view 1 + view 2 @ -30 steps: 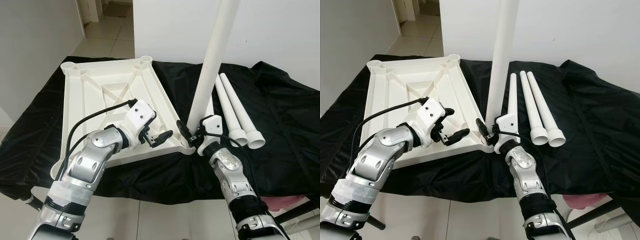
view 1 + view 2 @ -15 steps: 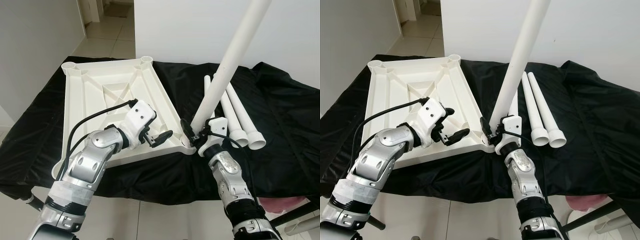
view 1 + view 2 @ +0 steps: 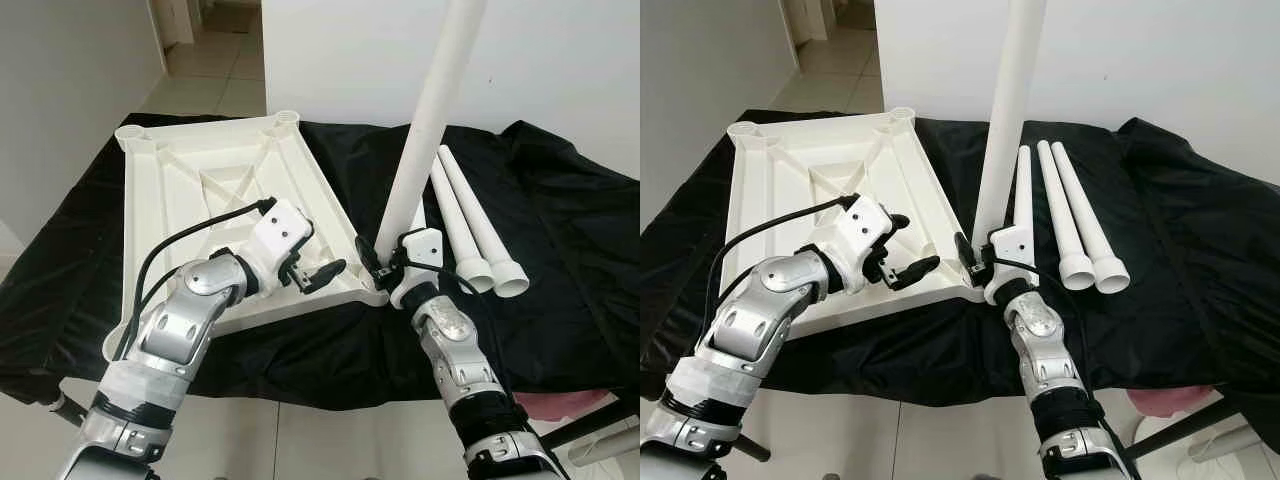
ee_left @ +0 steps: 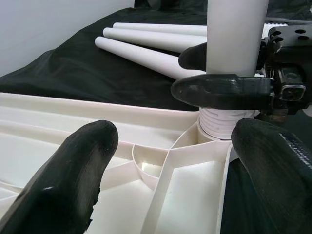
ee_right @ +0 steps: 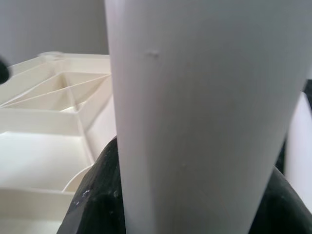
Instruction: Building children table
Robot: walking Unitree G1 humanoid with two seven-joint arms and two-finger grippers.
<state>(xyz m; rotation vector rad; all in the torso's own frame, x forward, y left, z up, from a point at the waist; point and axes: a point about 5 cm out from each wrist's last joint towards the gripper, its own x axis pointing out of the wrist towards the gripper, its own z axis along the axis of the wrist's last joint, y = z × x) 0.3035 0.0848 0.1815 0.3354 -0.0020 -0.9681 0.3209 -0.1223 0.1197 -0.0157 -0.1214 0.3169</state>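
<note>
A: Where is the leg (image 3: 425, 130) now?

B: Standing nearly upright with a slight lean, its threaded foot set in the corner socket (image 4: 214, 127) of the upturned white tabletop (image 3: 190, 200), at about five o'clock on the panel. The right gripper (image 3: 383, 266) is pinching it low down, one finger (image 4: 222, 91) across its front just above the threads.

A: And the other arm?

B: The left gripper (image 3: 318, 276) hovers above the tabletop near its near edge, beside that corner, its fingers spread and holding nothing.

A: What could go wrong?

B: The threads are visible above the socket rim, so I judge the leg is not seated. With so long a pole gripped only at its base, a small wrist tilt could swing the top wide and cross the threads or pop it out. The panel may also slide on the cloth, since the left gripper grips nothing.

A: The surroundings?

B: Three spare legs (image 3: 470, 225) lie side by side at three o'clock of the standing one, on a black cloth (image 3: 560, 230) that drapes the work surface in loose folds. White wall (image 3: 560, 60) behind, pale tiled floor (image 3: 215, 70) running off at eleven o'clock.
</note>
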